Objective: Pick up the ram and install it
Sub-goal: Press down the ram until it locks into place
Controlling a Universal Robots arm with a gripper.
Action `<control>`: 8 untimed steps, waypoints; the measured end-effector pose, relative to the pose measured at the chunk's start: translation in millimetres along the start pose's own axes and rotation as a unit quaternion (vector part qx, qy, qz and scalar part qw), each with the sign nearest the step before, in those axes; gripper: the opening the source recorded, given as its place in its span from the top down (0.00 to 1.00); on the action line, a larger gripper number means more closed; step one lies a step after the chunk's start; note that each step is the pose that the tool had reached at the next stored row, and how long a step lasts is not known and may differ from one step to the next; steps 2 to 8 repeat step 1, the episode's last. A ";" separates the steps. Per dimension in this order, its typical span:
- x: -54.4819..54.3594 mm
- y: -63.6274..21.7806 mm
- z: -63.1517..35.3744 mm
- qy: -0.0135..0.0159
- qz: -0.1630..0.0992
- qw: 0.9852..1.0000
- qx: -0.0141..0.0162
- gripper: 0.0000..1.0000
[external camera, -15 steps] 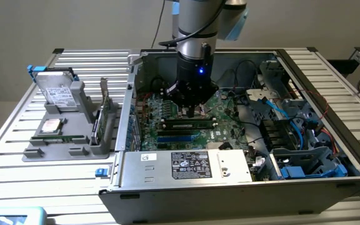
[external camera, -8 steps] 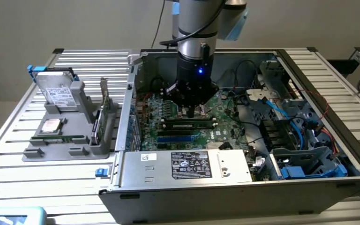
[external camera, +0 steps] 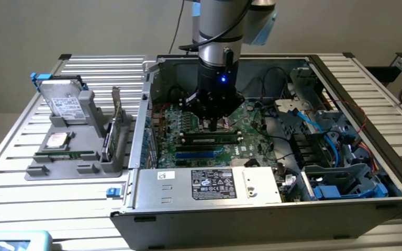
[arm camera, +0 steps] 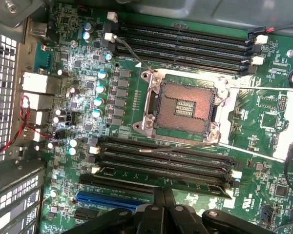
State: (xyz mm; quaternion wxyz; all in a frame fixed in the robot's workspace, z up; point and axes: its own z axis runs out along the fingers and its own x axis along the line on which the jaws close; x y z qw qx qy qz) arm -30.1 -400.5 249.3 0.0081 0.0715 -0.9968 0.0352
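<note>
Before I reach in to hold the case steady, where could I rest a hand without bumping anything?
Free: the slatted table on the exterior view's right of the computer case, and the front strip below the grey holder. Crowded: the motherboard under the shut claw, by the ram, and the blue-cabled drive bay.

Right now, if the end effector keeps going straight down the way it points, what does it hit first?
Probably the ram seated in a motherboard slot: the shut end effector points down right above it, at or near contact. Depth is unclear.
</note>
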 end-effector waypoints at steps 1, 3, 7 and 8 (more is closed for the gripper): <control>0.0 0.0 0.0 0.000 0.000 1.000 0.000 0.89; 0.0 0.0 0.0 0.000 0.000 1.000 0.000 0.89; 0.0 0.0 0.0 0.000 0.000 1.000 0.000 0.89; 0.0 0.0 0.0 0.000 0.000 1.000 0.000 0.89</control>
